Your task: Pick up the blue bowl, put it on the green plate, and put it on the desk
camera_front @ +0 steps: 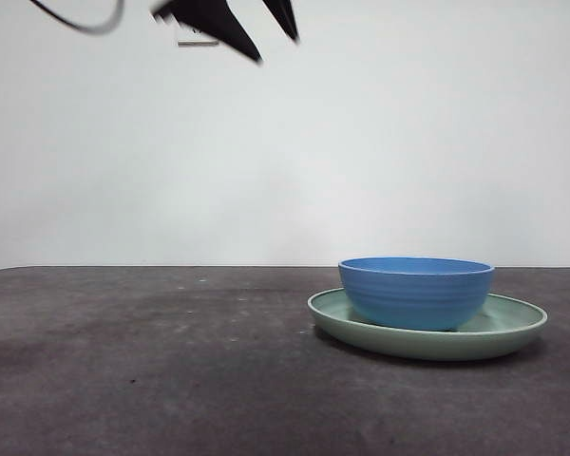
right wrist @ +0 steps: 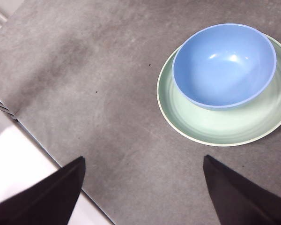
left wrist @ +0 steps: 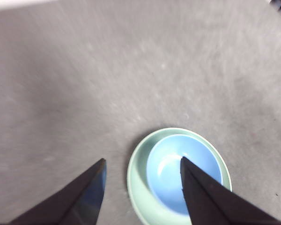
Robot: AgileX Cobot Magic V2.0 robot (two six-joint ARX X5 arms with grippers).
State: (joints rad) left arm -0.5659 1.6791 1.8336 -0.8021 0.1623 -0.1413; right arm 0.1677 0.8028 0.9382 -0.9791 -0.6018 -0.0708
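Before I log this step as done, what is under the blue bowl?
The blue bowl sits on the green plate, which rests on the desk. The plate's centre beneath the bowl is covered. Both claws are open, well clear.

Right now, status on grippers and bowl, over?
Left gripper open, high above. Right gripper open, off to the side. Blue bowl sits on green plate. No obstructions seen.

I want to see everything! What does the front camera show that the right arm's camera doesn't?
Only the front view shows the white wall and the left gripper hanging high, jaws open. Only the right wrist view shows the bowl's inside, the desk's pale edge and the right gripper, open. Both show the blue bowl on the green plate, on the desk.
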